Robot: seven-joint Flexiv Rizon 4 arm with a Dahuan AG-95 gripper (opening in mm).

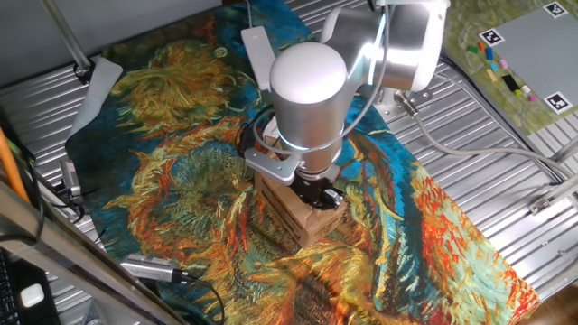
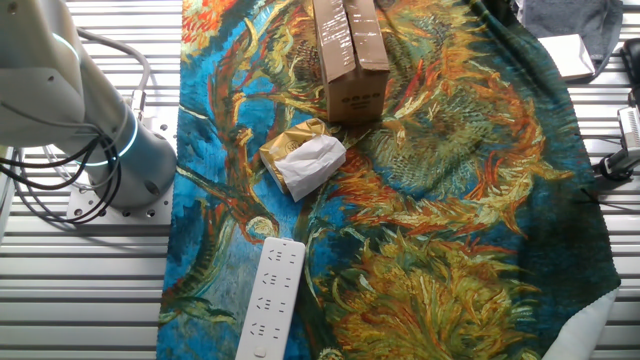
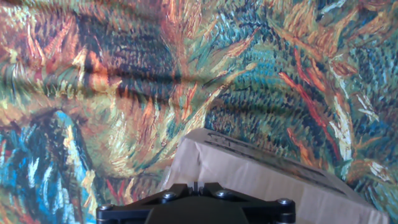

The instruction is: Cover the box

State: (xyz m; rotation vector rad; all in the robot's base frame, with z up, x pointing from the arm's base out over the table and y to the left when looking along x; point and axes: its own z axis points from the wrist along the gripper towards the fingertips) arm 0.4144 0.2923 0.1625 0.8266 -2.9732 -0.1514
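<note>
The brown cardboard box stands on the painted cloth, right under my hand. In the other fixed view the box shows its top flaps folded flat, with a seam down the middle. My gripper is down at the box's top. In the hand view the gripper has its fingers together with only a hairline gap and nothing between them, and the box's top lies just beyond the fingers. I cannot tell whether the fingertips touch the cardboard.
Crumpled white paper on a tan scrap lies on the cloth beside the box. A white power strip lies at the cloth's edge and shows behind the arm too. Ribbed metal table surrounds the cloth. Cables lie at the front left.
</note>
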